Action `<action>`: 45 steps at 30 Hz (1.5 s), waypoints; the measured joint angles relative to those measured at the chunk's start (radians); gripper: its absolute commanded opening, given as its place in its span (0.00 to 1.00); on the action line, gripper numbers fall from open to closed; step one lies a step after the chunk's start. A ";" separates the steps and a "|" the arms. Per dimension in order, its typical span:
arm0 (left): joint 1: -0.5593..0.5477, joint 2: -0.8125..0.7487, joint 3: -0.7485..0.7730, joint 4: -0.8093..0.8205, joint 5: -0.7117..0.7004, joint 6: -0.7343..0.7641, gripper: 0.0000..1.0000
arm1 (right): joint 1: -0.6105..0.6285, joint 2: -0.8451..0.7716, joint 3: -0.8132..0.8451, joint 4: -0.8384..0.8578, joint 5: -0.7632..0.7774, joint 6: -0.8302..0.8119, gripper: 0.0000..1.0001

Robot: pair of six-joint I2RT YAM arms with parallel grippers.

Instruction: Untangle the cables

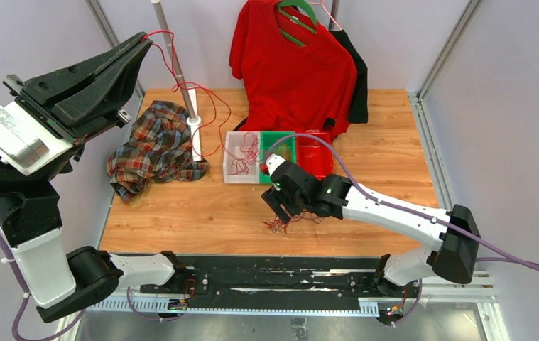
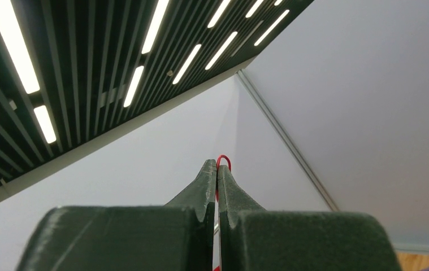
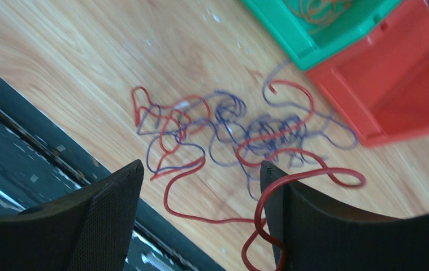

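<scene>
Cables: a loose knot of red and purple cables (image 3: 240,132) lies on the wooden desk (image 1: 202,213), near its front edge and just short of the bins, directly under the right arm.
Right end effector (image 3: 200,169): jaws spread wide and gripping nothing, poised low over the knot. One red loop rests against the right finger. I'd guess it is placed there to pick the next strand out of the heap.
Red strand (image 2: 224,156): a single wire runs from the white bin (image 1: 228,156) up past the white pole (image 1: 177,64) to the raised left arm.
Left end effector (image 1: 144,42): pinched tight on that red strand and held high over the desk's left side. It is probably lifted that far to draw the wire's whole length free of the others (a wire that thin would otherwise sag back into the pile).
Bins: white, green (image 3: 280,34) and red (image 3: 381,107) stand side by side in the middle of the desk. Red wire lies in the white one and orange in the green, so they look like sorting places by colour. The red one looks bare as far as I can see.
Surroundings: a crumpled plaid shirt (image 1: 154,145) lies beside the pole, and a red T-shirt (image 1: 291,64) hangs at the back, both well apart from the knot.
</scene>
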 measured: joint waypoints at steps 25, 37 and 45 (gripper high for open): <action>0.000 -0.039 -0.026 -0.001 0.161 -0.121 0.00 | 0.000 -0.179 -0.084 0.102 -0.049 0.018 0.75; 0.000 -0.048 -0.071 0.006 0.209 -0.180 0.00 | 0.002 -0.227 -0.204 0.618 -0.262 0.127 0.69; 0.000 -0.059 -0.086 0.008 0.214 -0.179 0.00 | 0.062 -0.239 -0.285 0.857 -0.410 0.224 0.65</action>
